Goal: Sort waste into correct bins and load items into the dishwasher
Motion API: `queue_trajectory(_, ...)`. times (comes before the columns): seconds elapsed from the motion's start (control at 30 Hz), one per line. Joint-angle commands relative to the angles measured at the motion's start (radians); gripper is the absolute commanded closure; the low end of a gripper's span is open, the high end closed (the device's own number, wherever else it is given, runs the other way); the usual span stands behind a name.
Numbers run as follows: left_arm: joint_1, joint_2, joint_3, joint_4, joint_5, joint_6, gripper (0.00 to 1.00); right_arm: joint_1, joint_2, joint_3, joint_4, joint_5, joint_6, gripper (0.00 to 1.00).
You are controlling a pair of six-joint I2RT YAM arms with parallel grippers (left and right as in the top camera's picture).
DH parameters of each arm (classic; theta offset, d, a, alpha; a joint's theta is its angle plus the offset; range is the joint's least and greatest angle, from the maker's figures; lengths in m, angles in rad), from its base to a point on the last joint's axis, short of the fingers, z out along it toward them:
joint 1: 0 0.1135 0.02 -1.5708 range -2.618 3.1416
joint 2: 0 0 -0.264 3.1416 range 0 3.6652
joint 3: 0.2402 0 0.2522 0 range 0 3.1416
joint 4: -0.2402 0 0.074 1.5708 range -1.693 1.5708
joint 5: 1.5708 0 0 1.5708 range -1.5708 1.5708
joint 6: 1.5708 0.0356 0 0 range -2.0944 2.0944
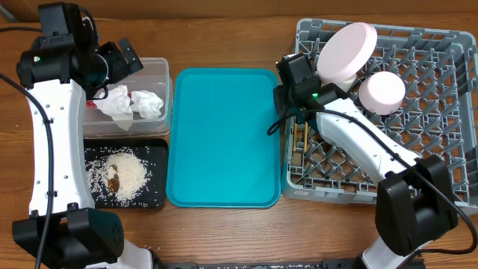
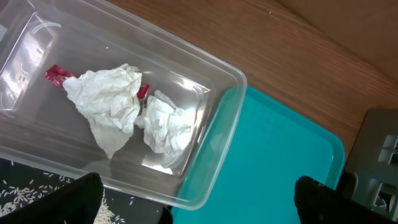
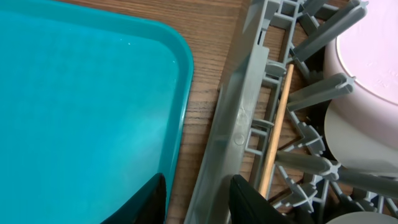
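Two crumpled white napkins (image 2: 109, 106) and a red-and-white wrapper (image 2: 56, 74) lie in the clear tub (image 1: 160, 71). Rice and a brown scrap (image 1: 113, 181) sit in the black tray (image 1: 153, 196). My left gripper (image 2: 199, 205) hangs open above the tub's corner, nothing between its fingers; in the overhead view the left gripper (image 1: 123, 60) is at the tub's far edge. My right gripper (image 3: 199, 202) is closing and straddles the left wall of the grey dish rack (image 3: 239, 124). A wooden chopstick (image 3: 277, 124) lies just inside that wall. The pink plate (image 1: 347, 52) and pink bowl (image 1: 382, 91) stand in the rack.
The large teal tray (image 1: 224, 134) lies between the bins and the rack (image 1: 448, 149), close to both. My right arm reaches from the front right across the rack's front part. Wooden tabletop (image 1: 224, 37) runs along the back.
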Motion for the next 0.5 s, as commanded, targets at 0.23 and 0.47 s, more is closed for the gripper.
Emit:
queue_trajectory(0.23,-0.006,0.005,0.023,0.000,-0.014,0.004,0.00,-0.003,0.006,-0.006,-0.043,0.016,0.010,0.65)
queue_trajectory(0.47,-0.006,0.005,0.023,0.000,-0.014,0.004,0.00,-0.003,0.006,-0.006,-0.092,0.012,0.035,0.76)
